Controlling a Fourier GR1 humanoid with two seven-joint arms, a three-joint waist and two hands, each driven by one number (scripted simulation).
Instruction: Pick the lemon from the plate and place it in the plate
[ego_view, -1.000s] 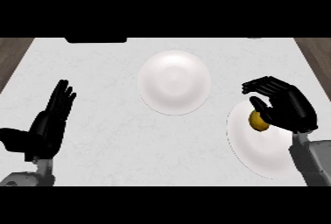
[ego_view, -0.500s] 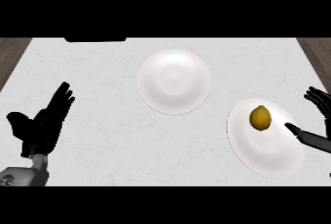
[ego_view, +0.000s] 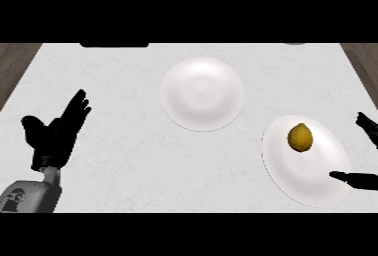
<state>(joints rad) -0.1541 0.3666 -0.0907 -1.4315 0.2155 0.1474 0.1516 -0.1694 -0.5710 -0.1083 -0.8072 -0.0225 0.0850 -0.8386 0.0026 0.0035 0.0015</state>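
- The lemon (ego_view: 300, 137) lies on the right-hand plate (ego_view: 310, 182), in that plate's upper half and a little left of its middle, with white plate showing all round it.
- Nothing touches the lemon; it lies on its own, long axis running up and down in the head view.
- That plate sits near the counter's right side, looking taller than wide from this steep angle.
- The right hand (ego_view: 368, 128) shows only in part at the view's right edge: some fingers beside the plate's upper right, apart from it, and a thumb (ego_view: 353, 178) reaching in lower down over the plate's right rim.
- Fingers and thumb are spread wide apart with a broad gap between them, and they hold nothing; the palm is cut off by the edge.
- The lemon lies well left of that gap, apart from both the fingers and the thumb.
- A second plate (ego_view: 202, 93) lies up and to the left of the first, near the counter's middle; the two rims are close but do not touch.
- The left hand (ego_view: 56, 135) rests at the view's left, well apart from both plates, fingers straight and pointing up, thumb out to the left, holding nothing.
- Its grey forearm (ego_view: 28, 196) comes in from the lower left corner.
- The counter (ego_view: 133, 165) is pale and marbled.
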